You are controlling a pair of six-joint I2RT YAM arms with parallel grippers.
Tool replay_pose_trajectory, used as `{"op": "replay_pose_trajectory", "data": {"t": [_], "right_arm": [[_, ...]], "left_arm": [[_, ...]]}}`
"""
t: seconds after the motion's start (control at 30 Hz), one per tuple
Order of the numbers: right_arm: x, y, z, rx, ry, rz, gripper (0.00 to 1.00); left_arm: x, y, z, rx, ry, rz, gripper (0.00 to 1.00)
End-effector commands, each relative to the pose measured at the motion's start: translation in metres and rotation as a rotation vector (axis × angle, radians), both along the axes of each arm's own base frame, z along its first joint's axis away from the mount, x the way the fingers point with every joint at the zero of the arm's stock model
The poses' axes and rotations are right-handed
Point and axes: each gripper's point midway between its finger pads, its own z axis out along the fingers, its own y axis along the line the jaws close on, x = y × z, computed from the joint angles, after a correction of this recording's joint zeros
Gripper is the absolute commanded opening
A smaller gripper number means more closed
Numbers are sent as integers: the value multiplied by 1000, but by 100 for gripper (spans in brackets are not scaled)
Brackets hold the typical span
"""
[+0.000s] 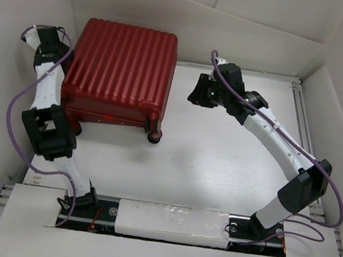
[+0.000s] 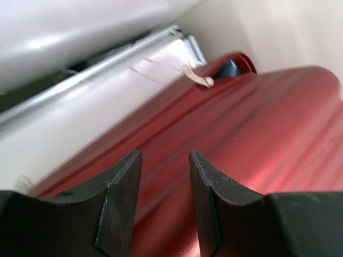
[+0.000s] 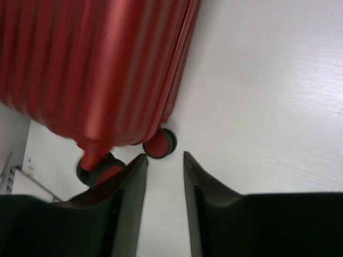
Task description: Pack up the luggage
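The luggage is a dark red ribbed hard-shell suitcase lying closed at the back left of the table, wheels toward the front. My left gripper is open and empty, close over the suitcase's left side shell, next to a silver zipper pull. My right gripper is open and empty, hovering to the right of the suitcase, its fingertips near two red-and-black wheels. In the top view the right gripper sits just right of the suitcase's right edge.
White walls enclose the table on the left, back and right. A metal rail runs along the left wall beside the suitcase. Purple cables loop off both arms. A white padded strip lies between the arm bases.
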Motion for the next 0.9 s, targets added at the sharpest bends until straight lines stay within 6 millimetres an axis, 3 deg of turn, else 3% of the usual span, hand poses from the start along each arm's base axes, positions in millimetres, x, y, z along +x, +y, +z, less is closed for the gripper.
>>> {"op": "replay_pose_trajectory", "data": {"t": [0.0,0.07,0.1,0.2,0.27,0.33,0.43,0.47,0.5,0.53,0.57,0.6,0.63,0.67,0.7,0.8,0.83,0.87], "right_arm": [[29,-37,40,23,-109,-132,42],[46,-64,44,20,-120,-207,53],[57,-83,45,21,-118,-248,53],[80,-107,25,27,-68,-318,53],[96,-129,15,44,-33,-361,53],[108,-134,7,62,-6,-367,47],[124,-148,4,65,-1,-396,47],[128,-147,4,66,-3,-396,47],[133,-159,2,53,3,-415,48],[139,-158,10,61,-17,-415,51],[146,-164,-3,48,15,-431,52],[152,-172,-6,35,22,-441,52],[158,-172,3,36,6,-448,52],[164,-181,-13,5,40,-467,53],[168,-186,-11,6,38,-478,53],[166,-196,-23,-27,84,-508,52],[163,-199,-19,-32,74,-519,51],[156,-200,-28,-39,91,-519,49]], "left_arm": [[-45,-185,-67,-195,198,-462,37],[-59,-213,-72,-227,185,-530,37],[-78,-231,-78,-243,205,-574,37],[-104,-242,-79,-265,205,-599,37],[-129,-248,-68,-289,173,-625,37],[-152,-275,-53,-339,117,-717,39],[-173,-304,-41,-371,112,-786,39],[-180,-322,-23,-358,81,-847,41],[-185,-329,-15,-365,82,-862,41],[-187,-332,-5,-353,68,-881,41],[-188,-328,8,-323,48,-872,42],[-175,-311,36,-236,-6,-809,43],[-177,-295,45,-173,7,-765,45],[-174,-277,57,-77,0,-727,48],[-169,-243,81,29,-15,-590,49],[-153,-194,97,165,-3,-407,53],[-147,-190,101,155,-23,-401,53],[-133,-189,113,145,-88,-408,55]]}}
